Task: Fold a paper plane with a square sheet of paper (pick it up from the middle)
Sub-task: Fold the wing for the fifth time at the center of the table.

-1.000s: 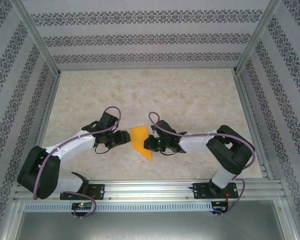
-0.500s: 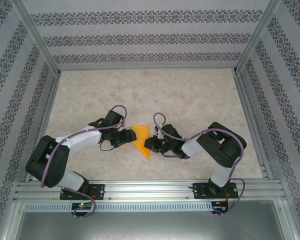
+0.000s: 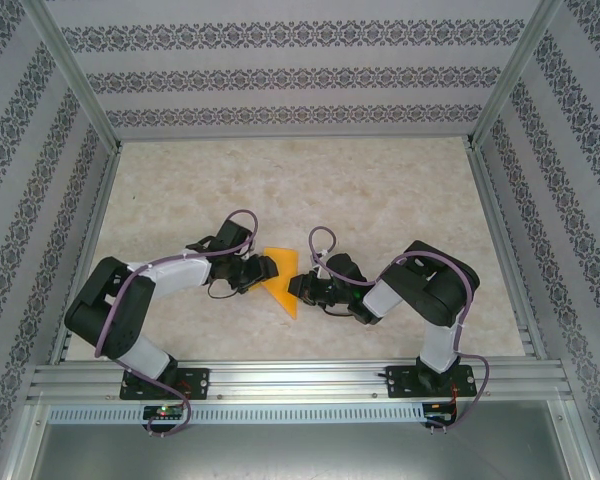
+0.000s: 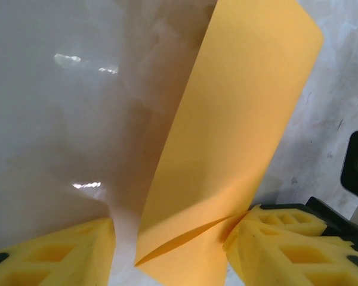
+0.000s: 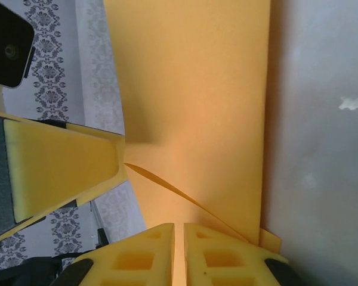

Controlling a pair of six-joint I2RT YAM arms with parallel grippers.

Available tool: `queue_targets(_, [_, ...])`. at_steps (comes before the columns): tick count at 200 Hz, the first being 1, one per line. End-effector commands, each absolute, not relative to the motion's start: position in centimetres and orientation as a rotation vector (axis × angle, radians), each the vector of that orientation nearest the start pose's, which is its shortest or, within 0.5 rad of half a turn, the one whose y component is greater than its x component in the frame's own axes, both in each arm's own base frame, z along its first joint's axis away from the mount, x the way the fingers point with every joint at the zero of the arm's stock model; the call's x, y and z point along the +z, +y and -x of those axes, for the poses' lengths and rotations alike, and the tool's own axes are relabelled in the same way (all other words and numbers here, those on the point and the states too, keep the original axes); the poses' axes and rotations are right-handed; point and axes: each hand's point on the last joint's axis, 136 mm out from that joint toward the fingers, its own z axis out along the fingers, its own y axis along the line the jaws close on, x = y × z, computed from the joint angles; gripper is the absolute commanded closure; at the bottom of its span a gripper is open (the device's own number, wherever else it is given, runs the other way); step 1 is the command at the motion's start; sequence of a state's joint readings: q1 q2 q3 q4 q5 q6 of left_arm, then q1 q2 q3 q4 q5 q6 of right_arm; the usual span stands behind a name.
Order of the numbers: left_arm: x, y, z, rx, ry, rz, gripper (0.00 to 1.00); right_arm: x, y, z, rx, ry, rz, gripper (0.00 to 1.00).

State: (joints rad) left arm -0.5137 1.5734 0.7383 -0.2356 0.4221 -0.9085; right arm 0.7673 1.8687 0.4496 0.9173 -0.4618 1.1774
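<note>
The orange-yellow sheet of paper (image 3: 280, 275), folded with a point toward the near edge, sits at mid-table between both grippers. My right gripper (image 3: 296, 288) is at its right edge. In the right wrist view the yellow pads (image 5: 144, 257) are slightly apart over the paper (image 5: 197, 107), which shows through the thin slit between them (image 5: 179, 256). My left gripper (image 3: 263, 270) is at the paper's left side. In the left wrist view it is open (image 4: 173, 250) around the paper (image 4: 227, 137), a loose folded layer gaping between the fingers. Its right pad (image 4: 286, 244) touches the paper's edge.
The beige marbled table (image 3: 380, 190) is walled by patterned panels and metal posts (image 3: 80, 80). A rail (image 3: 300, 380) runs along the near edge under both arm bases. The left gripper's pad (image 5: 59, 167) shows close beside the paper in the right wrist view.
Both arms have drawn their elbows in, and the left has pushed its gripper toward the paper. The left gripper's fingers have come closer together around it. The paper has barely shifted.
</note>
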Motion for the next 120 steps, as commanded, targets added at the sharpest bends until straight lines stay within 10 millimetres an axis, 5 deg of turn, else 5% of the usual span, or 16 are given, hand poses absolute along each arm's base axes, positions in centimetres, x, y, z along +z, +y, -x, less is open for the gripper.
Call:
queue_targets(1, [4.0,-24.6,-27.3,-1.046,2.810,0.386,0.44,-2.2,30.4,-21.9,1.355,2.626,-0.271,0.86])
queue_targets(51, [4.4,-25.5,-27.7,-1.106,2.787,0.355,0.56,-2.7,30.0,-21.9,1.310,2.654,-0.280,0.85])
queue_targets(120, [4.1,-24.7,-27.3,-1.076,2.775,0.356,0.84,-3.0,30.1,-22.1,1.269,2.698,-0.264,0.82])
